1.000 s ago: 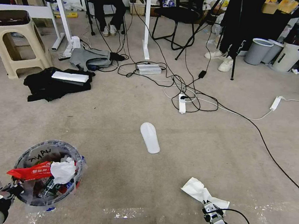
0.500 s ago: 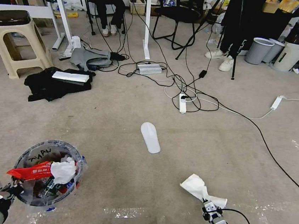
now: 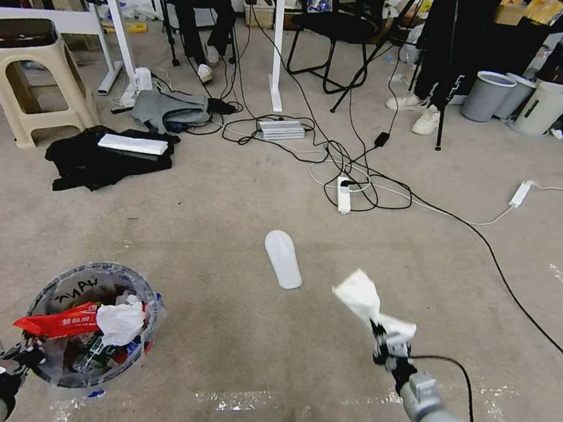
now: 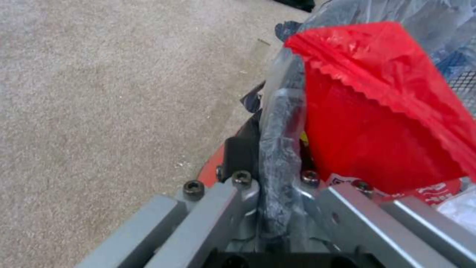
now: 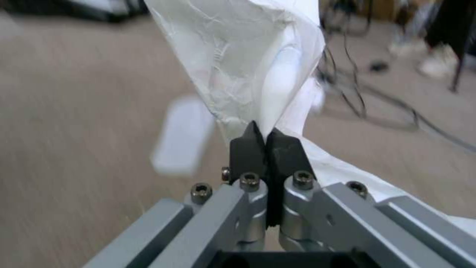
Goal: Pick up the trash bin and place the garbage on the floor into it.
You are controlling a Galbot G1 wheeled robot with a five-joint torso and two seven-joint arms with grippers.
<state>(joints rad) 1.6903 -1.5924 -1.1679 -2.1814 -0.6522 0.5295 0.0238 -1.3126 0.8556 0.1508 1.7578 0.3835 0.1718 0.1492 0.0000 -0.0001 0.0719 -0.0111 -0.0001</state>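
The trash bin (image 3: 76, 286), lined with a clear bag that has black writing at the rim, hangs low at my left over the floor (image 3: 217, 312). It holds garbage: a red wrapper (image 3: 58, 323) and a crumpled white tissue (image 3: 119, 321). My left gripper (image 3: 25, 355) is shut on the bin's bag-covered rim (image 4: 277, 149), right beside the red wrapper (image 4: 377, 123). At my right, the right gripper (image 3: 382, 336) is shut on a white tissue (image 3: 360, 293) and holds it up off the carpet. The black fingertips pinch the tissue (image 5: 248, 56) near its middle.
A white slipper (image 3: 283, 258) lies on the carpet ahead, between the two arms. Beyond it sprawl black cables (image 3: 365, 179) and a power strip (image 3: 343, 196). Black clothes (image 3: 99, 158) and a beige stool (image 3: 28, 70) are far left, grey bins (image 3: 484, 97) far right. Shiny tape (image 3: 235, 399) crosses the carpet.
My right gripper has lifted the white tissue off the carpet, moving up and to the left. The left arm and the bin have stayed in place.
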